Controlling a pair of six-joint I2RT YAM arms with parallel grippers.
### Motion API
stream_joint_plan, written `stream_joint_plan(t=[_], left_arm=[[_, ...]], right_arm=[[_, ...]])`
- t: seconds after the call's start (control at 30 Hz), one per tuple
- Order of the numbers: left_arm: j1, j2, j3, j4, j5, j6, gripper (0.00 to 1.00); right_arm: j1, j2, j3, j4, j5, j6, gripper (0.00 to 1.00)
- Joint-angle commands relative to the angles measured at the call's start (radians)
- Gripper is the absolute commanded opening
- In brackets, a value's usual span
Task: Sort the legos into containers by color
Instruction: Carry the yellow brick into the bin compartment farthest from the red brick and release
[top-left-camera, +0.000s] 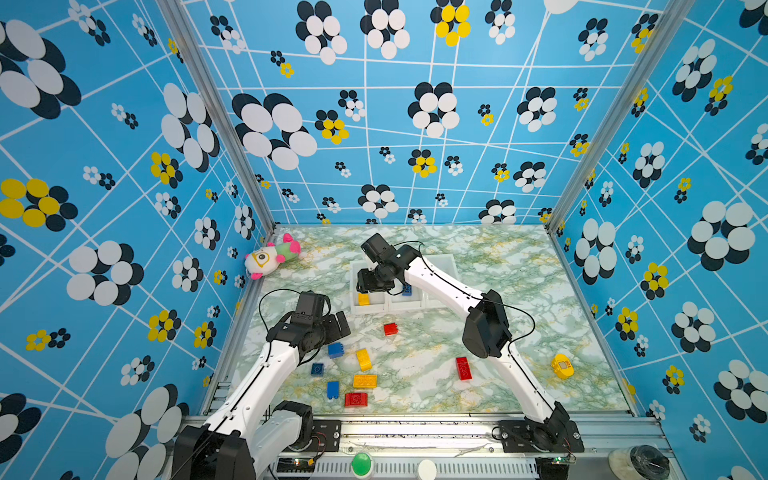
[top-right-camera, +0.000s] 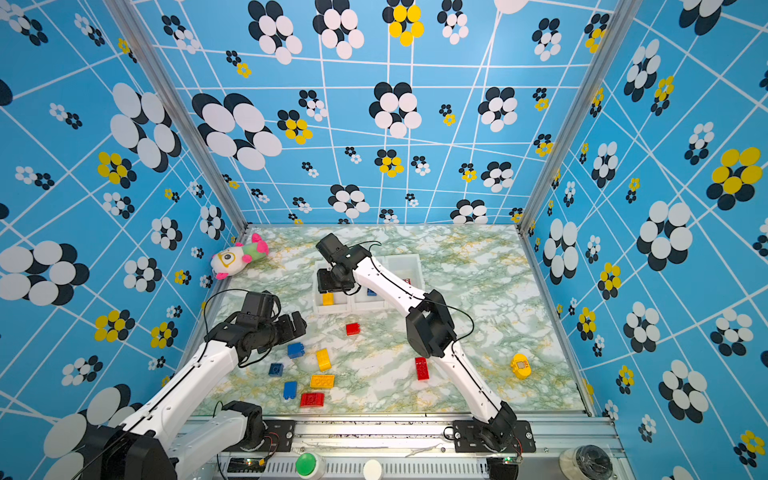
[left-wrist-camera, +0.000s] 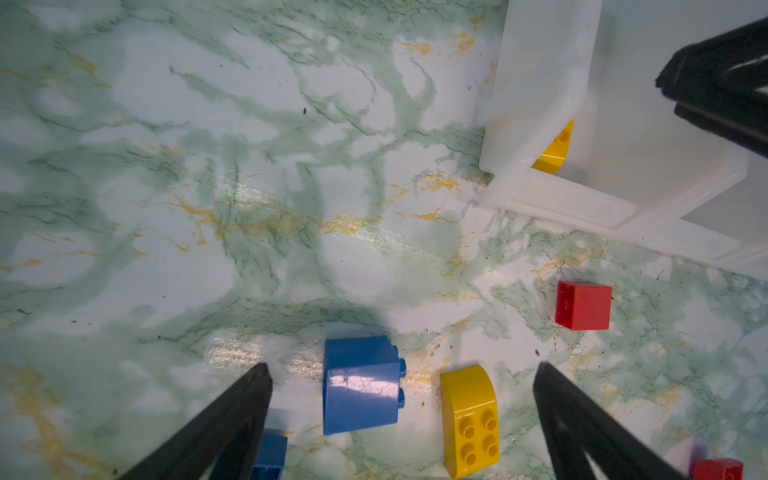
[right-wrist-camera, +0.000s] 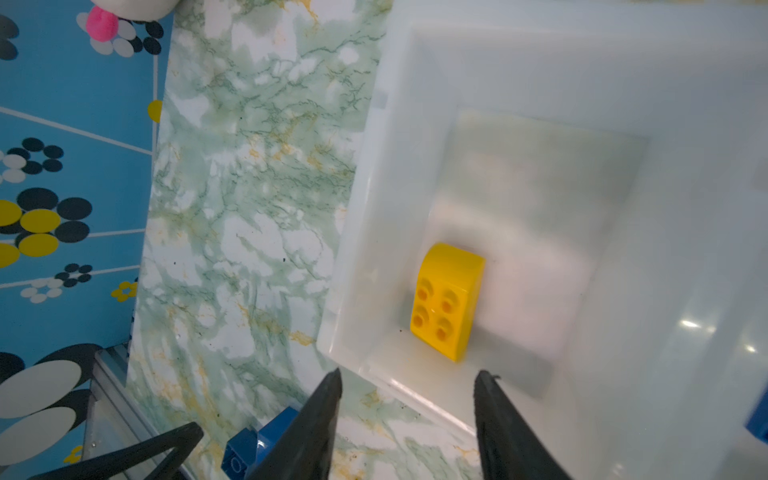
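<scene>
Containers (top-left-camera: 376, 310) | yellow lego (right-wrist-camera: 446, 301) leftmost | blue lego (top-right-camera: 371, 293) middle | left pincer (left-wrist-camera: 401, 365), right pincer (right-wrist-camera: 410, 373) apart

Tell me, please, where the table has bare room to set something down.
Bare marble lies between the plush toy and the containers, and from the containers across to the right wall. The front left is crowded: blue, yellow and red legos sit close together there.

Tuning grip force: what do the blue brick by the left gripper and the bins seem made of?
Blue brick: hard glossy plastic, by the sharp highlight on its face. Bins: white translucent plastic, probably; the marbled tabletop pattern shows faintly through the floor.
</scene>
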Motion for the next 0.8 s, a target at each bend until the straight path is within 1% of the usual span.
stream_joint_plan(t=[0.0,0.23,0.43,0.6,0.77], left_arm=[[-0.018,0.018,0.031,-0.034,-0.034,0.001,1.0],[-0.08,0.055,0.082,-0.094,-0.1,0.014,0.98],[-0.123,0.075,0.117,-0.166,-0.162,0.013,0.96],[-0.16,0.105,0.142,-0.23,-0.21,0.003,0.91],[-0.188,0.143,0.152,-0.255,-0.231,-0.016,0.84]], right_arm=[[0.001,0.009,0.027,-0.041,0.007,-0.013,0.59],[0.002,-0.04,0.023,-0.042,0.002,-0.017,0.61],[0.002,-0.144,-0.025,-0.056,0.007,-0.039,0.69],[0.003,-0.263,-0.144,-0.062,0.026,-0.057,0.76],[0.002,-0.419,-0.354,-0.015,0.042,-0.043,0.82]])
